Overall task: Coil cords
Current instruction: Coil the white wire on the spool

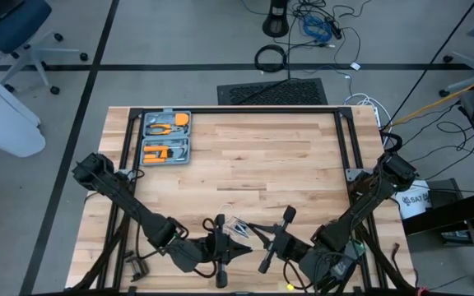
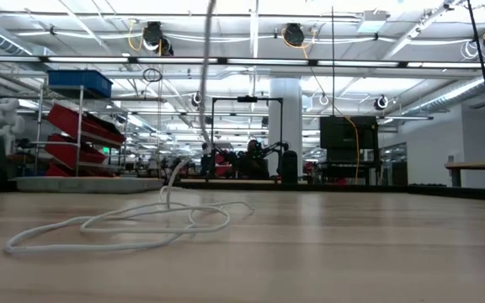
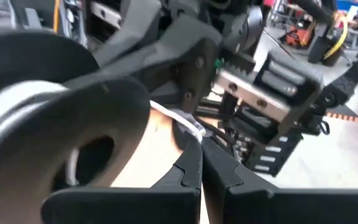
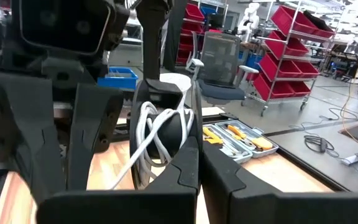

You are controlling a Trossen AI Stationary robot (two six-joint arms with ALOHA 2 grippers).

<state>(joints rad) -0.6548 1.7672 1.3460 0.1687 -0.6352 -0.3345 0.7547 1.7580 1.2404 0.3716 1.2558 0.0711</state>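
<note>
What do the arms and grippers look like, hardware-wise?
Both arms are dark, near-black, with boxy segmented links. The left gripper and right gripper each end in two matte black tapered fingers. The opposing wrist shows a silver metal rail, a small green light, and thin dark cabling.

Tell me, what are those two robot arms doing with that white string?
They are winding a thin white cord onto a small round reel. Both tools meet at the near edge of the table: the left tool and the right tool. Part of the cord is wrapped on the reel; loose loops lie on the wood.
</note>
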